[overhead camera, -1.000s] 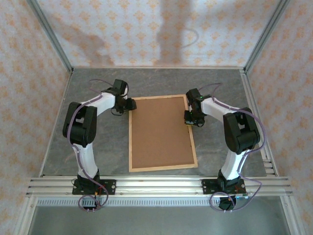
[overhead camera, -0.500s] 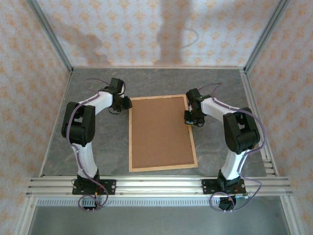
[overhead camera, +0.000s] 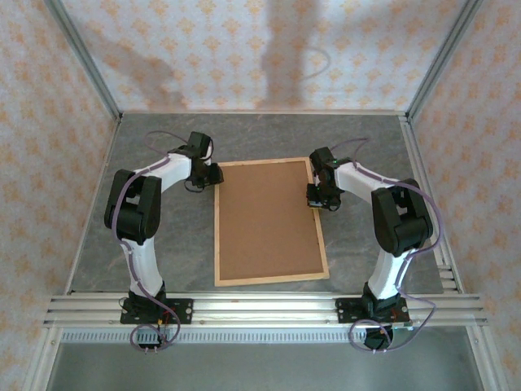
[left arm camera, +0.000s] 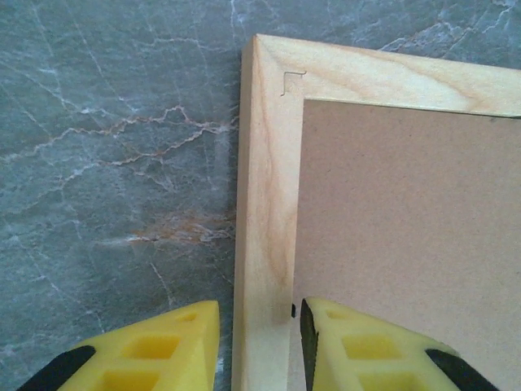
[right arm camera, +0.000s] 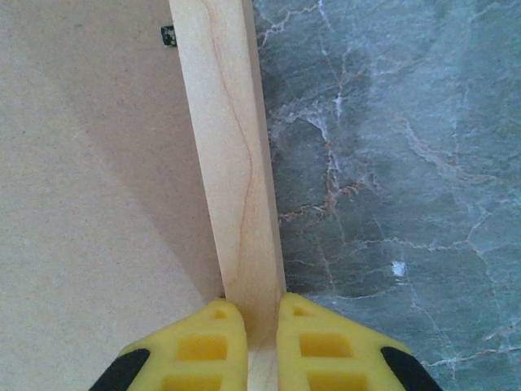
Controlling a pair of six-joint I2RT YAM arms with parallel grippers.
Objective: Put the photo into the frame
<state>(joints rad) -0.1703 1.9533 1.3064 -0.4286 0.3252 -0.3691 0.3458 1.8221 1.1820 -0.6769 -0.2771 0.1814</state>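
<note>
Left wrist: bracket-shaped mark (left arm camera: pixel 292 81) on frame (left arm camera: pixel 264 187) corner; left pincer (left arm camera: pixel 260 308) straddles strip.

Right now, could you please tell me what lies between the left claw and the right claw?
The frame, holding the brown backing board, spans that stretch from left claw to right claw; the top view shows it.

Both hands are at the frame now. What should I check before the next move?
1. Right hand shut on right rail of frame: ok.
2. Left hand gripping left rail: not ok; fingers straddle it, with small gaps either side.
3. Backing board lying inside the frame: ok.
4. Photo beneath that board: cannot tell.
</note>
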